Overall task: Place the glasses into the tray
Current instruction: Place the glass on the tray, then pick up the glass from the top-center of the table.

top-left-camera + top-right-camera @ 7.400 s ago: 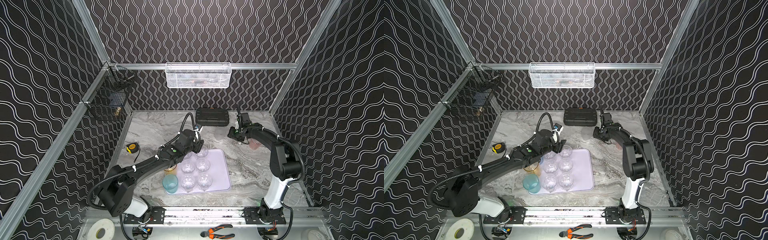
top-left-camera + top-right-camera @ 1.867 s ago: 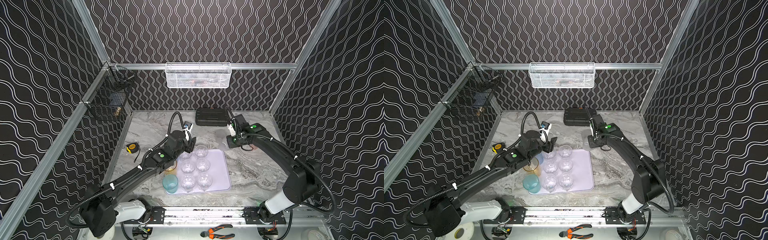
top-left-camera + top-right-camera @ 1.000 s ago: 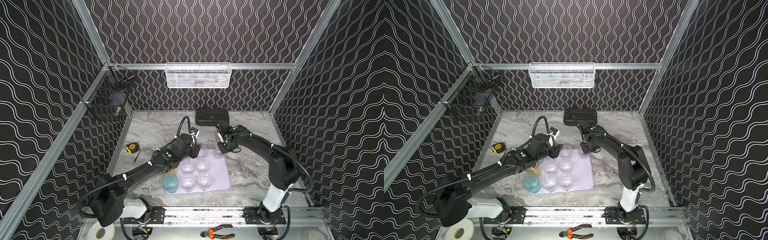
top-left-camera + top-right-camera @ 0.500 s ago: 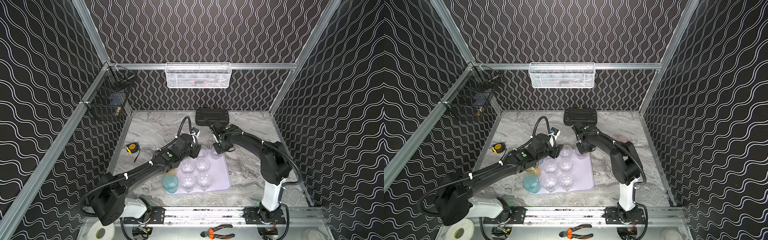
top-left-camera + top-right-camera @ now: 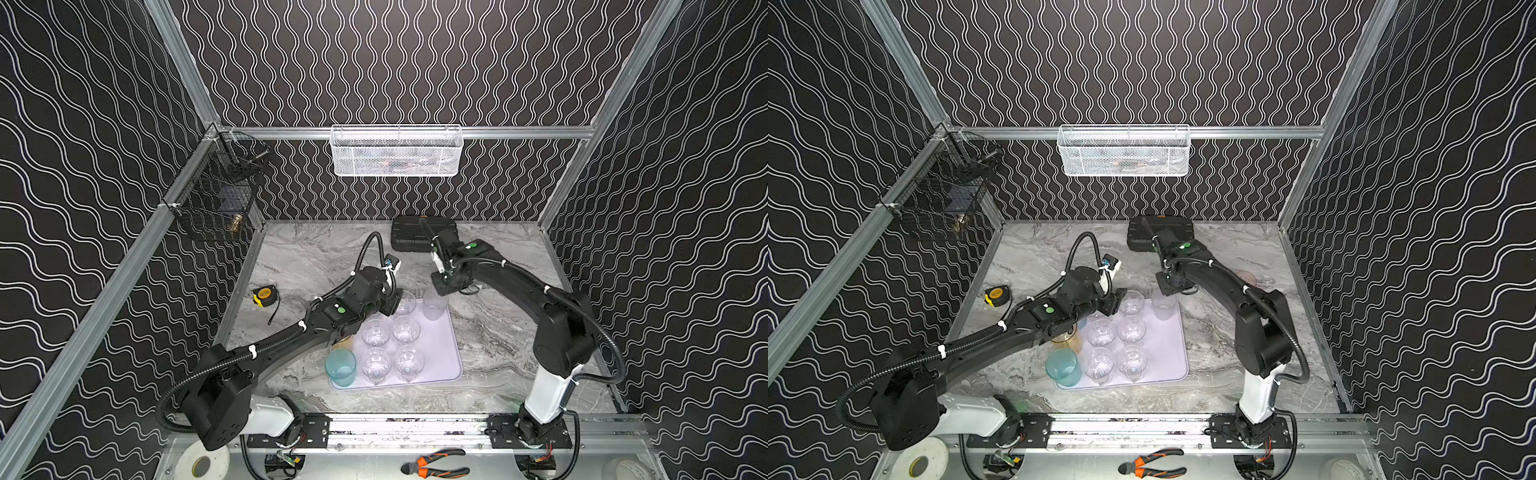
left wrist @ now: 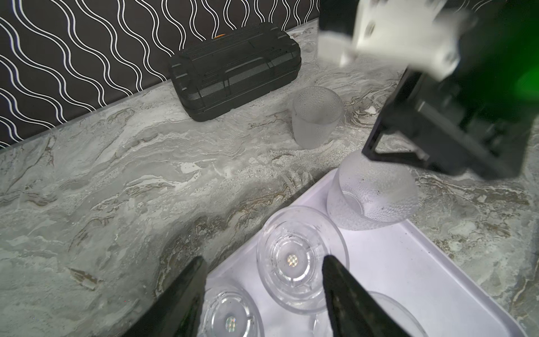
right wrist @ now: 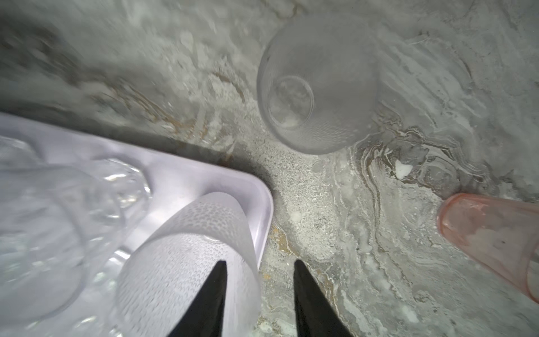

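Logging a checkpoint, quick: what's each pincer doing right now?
Left pincer: open, holding nothing, over a clear glass.
Right pincer: open, astride the frosted glass rim, not gripping.

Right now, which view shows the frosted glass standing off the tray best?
Left wrist: the off-tray frosted glass stands whole, sharp, near the black case. Right wrist shows it from above, blurred. Top views: not discernible.

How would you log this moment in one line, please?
right gripper: open at frosted glass in tray | left gripper: open over clear glass | off tray: pink glass
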Tool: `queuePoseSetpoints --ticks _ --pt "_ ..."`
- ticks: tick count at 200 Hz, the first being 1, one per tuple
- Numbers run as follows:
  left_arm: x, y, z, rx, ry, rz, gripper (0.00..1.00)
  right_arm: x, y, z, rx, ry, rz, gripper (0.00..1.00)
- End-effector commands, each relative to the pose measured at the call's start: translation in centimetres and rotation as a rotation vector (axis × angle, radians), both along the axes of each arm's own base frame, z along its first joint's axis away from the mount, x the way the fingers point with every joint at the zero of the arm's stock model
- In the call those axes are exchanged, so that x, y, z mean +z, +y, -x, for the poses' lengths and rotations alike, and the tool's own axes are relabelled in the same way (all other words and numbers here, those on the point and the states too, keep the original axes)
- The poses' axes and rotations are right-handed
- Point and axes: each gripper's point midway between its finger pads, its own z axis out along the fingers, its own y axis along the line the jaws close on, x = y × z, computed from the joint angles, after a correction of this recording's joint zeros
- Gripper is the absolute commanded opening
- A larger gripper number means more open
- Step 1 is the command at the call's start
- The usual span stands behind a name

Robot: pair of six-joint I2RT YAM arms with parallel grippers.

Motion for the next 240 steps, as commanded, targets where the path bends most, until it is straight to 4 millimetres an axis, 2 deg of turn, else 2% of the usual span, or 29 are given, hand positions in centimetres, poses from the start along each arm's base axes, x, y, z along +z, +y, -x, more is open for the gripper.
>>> queuePoseSetpoints --ticks 1,15,44,78,121,160,187,220,240 --pt "1.2 -0.1 -0.4 0.003 -0.041 0.013 0.67 2.3 -0.6 -1.9 -0.085 -0.050 -0.161 0.42" --pt "1.3 -0.4 -0.4 -0.004 -0.039 0.022 0.67 2.9 -2.0 -3.4 -0.168 -0.095 -0.214 0.43" --pt "1.2 -2.2 0.1 -0.054 -0.065 -0.005 0.67 2.1 -3.8 -5.8 -0.301 -0.150 -0.297 0.49" --pt "-0.3 -4.6 0.7 -0.120 -0.069 -0.095 0.67 -0.1 -2.9 -7.7 -0.320 -0.120 -0.331 0.51" --pt "-0.6 -5.8 1.1 -0.135 -0.064 -0.074 0.67 -2.5 -2.5 -8.2 -0.318 -0.079 -0.326 0.48" --pt "-0.8 -5.7 1.1 -0.127 -0.064 -0.081 0.67 -4.8 -2.6 -8.1 -0.317 -0.047 -0.294 0.39" --pt "-0.6 -5.5 1.0 -0.118 -0.070 -0.083 0.67 -5.8 -2.7 -8.3 -0.318 -0.033 -0.276 0.30" --pt "-0.8 -5.3 1.1 -0.112 -0.068 -0.087 0.67 -5.2 -3.0 -8.4 -0.313 -0.048 -0.252 0.14" --pt "-0.8 -5.3 1.0 -0.108 -0.067 -0.087 0.67 -4.2 -3.3 -8.3 -0.313 -0.073 -0.237 0.09"
